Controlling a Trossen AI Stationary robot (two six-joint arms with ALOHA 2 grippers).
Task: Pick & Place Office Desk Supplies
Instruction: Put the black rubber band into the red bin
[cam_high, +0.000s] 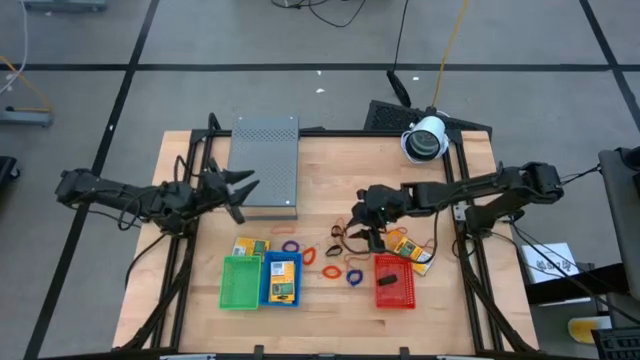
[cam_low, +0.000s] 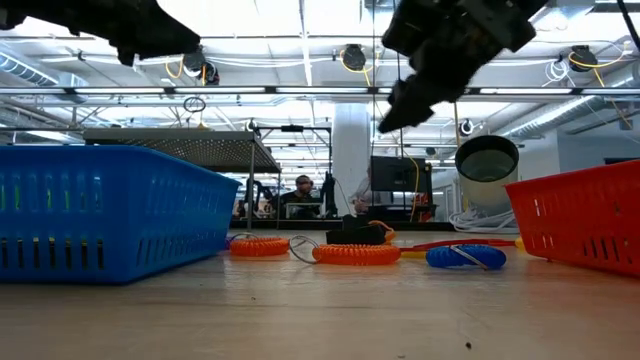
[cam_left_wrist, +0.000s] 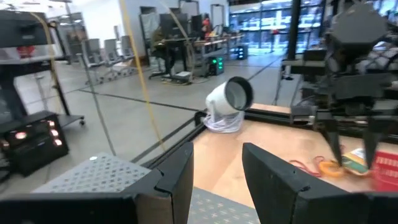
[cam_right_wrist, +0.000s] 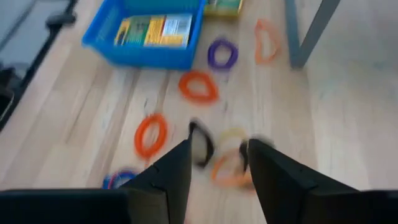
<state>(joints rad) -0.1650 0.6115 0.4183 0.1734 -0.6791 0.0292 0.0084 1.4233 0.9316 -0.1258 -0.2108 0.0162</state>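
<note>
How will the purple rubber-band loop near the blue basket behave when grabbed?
The purple loop is thin and lies flat on the table, so it's probably floppy and very light. Its low profile may make it slide rather than lift. The open right claw hovers over other bands, away from it.

I work in a big lab. My wooden surface (cam_high: 330, 225) stands on a grey floor (cam_high: 250, 35) with cables. Behind it I see long ceiling lights (cam_low: 300, 40), desks with screens (cam_low: 395, 180), a person (cam_low: 303, 190) sitting far back, and office chairs (cam_left_wrist: 102, 53).
</note>
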